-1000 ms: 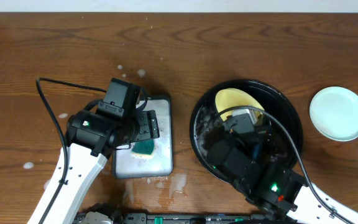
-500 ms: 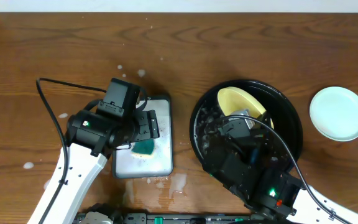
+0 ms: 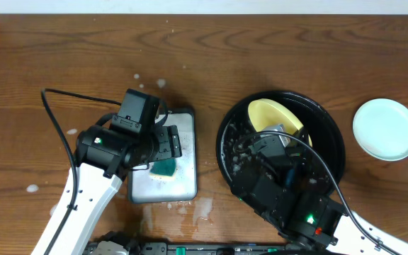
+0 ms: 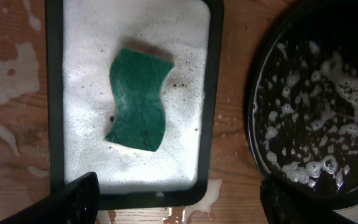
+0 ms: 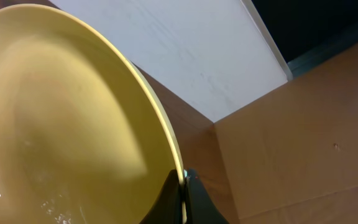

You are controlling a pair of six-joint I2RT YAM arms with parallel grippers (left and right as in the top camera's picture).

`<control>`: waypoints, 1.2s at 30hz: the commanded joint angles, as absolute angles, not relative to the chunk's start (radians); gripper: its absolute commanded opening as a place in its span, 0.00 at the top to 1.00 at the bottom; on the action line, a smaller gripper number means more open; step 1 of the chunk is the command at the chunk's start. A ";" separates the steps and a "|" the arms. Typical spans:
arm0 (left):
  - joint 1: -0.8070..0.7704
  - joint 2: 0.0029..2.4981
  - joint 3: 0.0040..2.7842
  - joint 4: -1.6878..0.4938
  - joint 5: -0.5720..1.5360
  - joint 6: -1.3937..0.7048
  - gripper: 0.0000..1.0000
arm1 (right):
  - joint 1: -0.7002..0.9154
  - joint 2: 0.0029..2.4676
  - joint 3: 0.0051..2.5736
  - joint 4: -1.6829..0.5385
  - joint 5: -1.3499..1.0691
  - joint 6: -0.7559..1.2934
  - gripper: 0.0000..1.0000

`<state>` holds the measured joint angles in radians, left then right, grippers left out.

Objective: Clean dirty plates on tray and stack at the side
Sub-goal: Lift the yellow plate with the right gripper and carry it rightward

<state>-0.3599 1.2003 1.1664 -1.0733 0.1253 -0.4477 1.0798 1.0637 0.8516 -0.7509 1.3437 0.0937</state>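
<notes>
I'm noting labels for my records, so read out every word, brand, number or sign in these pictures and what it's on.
None can be read. No writing shows on the yellow plate, black tray, mint plate, sponge, sponge tray, left arm or right arm. The right arm shows only a green light and a red light.

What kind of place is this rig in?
Likely a lab bench set up for dishwashing: wooden table, green sponge on a foamy sponge tray, yellow plate tilted over a sudsy black tray.
</notes>
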 commanded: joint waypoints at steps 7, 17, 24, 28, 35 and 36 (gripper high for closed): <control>-0.356 1.195 1.167 -1.076 0.123 -0.449 0.17 | 1.087 1.058 0.859 -0.748 1.392 0.088 0.99; -0.356 1.195 1.167 -1.076 0.123 -0.449 0.17 | 1.087 1.058 0.859 -0.748 1.425 0.088 0.99; -0.356 1.195 1.167 -1.076 0.123 -0.449 0.17 | 1.087 1.058 0.859 -0.748 1.425 0.088 0.99; -0.356 1.195 1.167 -1.076 0.123 -0.449 0.17 | 1.087 1.058 0.859 -0.748 1.424 0.088 0.99; -0.356 1.195 1.167 -1.076 0.123 -0.449 0.17 | 1.087 1.058 0.859 -0.747 1.424 0.089 0.99; -0.356 1.195 1.167 -1.076 0.123 -0.449 0.17 | 1.087 1.058 0.859 -0.746 1.423 0.089 0.99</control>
